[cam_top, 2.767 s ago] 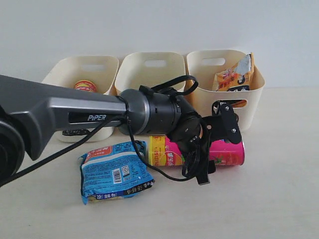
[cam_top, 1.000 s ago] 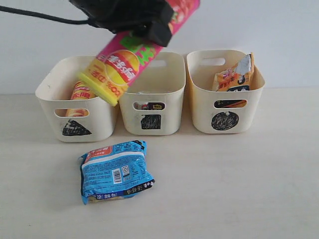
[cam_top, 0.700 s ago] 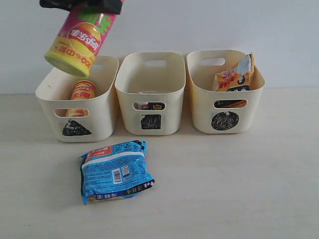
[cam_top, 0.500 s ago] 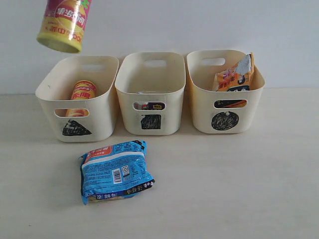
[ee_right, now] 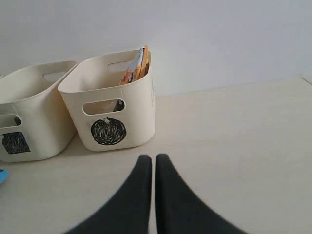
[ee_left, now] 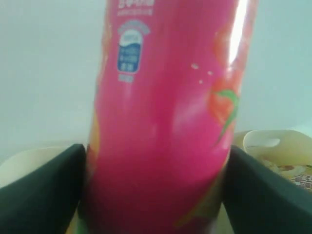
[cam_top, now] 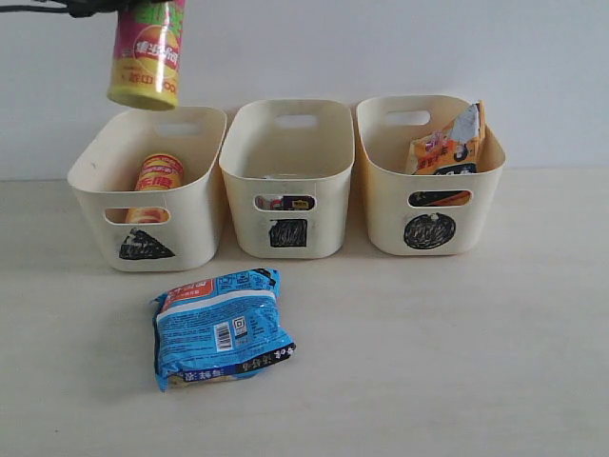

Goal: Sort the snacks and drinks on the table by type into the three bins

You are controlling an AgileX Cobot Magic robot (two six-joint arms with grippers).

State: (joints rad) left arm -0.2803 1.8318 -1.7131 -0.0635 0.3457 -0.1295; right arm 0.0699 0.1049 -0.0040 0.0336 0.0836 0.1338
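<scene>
The pink chip can (cam_top: 146, 57) hangs upright, yellow end down, above the triangle bin (cam_top: 195, 224) at the left. My left gripper (ee_left: 156, 156) is shut on it, dark fingers (ee_left: 44, 190) pressing both sides; only a sliver of it shows at the top of the exterior view. The yellow Lay's chip can (cam_top: 156, 179) leans inside the triangle bin. The blue crinkly packet (cam_top: 221, 327) lies on the table (cam_top: 457, 362) in front of the bins. The orange-and-black bag (cam_top: 447, 143) stands in the circle bin (cam_top: 381, 214). My right gripper (ee_right: 154, 158) is shut and empty, well above the table.
The square bin (cam_top: 243, 214) stands in the middle; a dark carton (cam_top: 285, 202) shows through its handle hole. The three bins sit side by side against a white wall. In the right wrist view the circle bin (ee_right: 139, 122) is just ahead of the fingertips.
The pink can was lifted off the table, swung left from in front of the square and circle bins, turned upright, and now sits slightly lower and further right over the triangle bin.
</scene>
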